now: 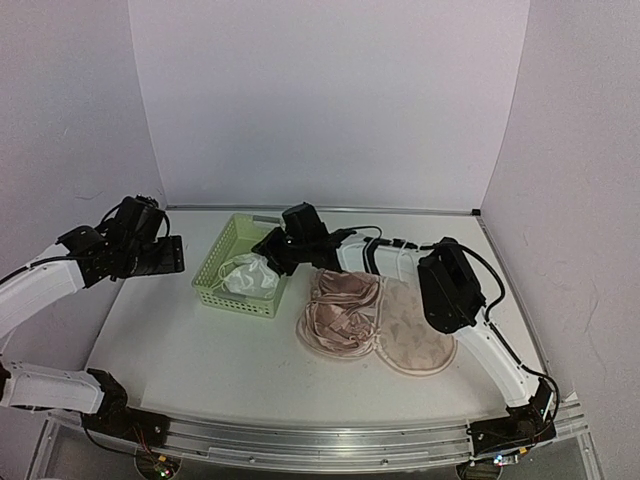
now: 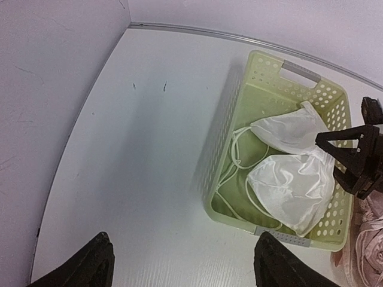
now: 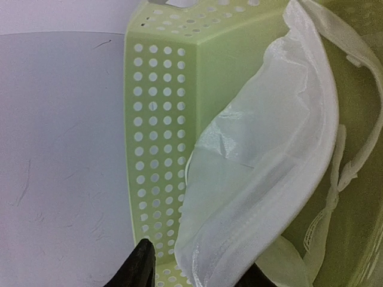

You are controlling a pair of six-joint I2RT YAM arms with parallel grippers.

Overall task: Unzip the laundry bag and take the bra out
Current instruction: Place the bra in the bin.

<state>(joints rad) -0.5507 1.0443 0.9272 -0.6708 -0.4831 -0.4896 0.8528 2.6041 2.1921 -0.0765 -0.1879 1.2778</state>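
Observation:
The laundry bag (image 1: 418, 338), beige with small motifs, lies open and flat on the table right of centre. Crumpled pink satin fabric (image 1: 340, 312) lies on its left half, and its edge shows in the left wrist view (image 2: 371, 239). A white bra (image 1: 250, 277) lies in the light green basket (image 1: 214, 268). My right gripper (image 1: 272, 252) hangs over the basket's right end, jaws partly open, and the bra's cup (image 3: 263, 161) lies between the fingers (image 3: 140, 263). My left gripper (image 2: 185, 269) is open and empty, raised above the table left of the basket (image 2: 239, 107).
The basket stands at the back centre-left, with its grey handle (image 2: 301, 72) at the far end. White walls close in the table at the back and on both sides. The right arm's cable (image 1: 390, 243) runs behind the bag.

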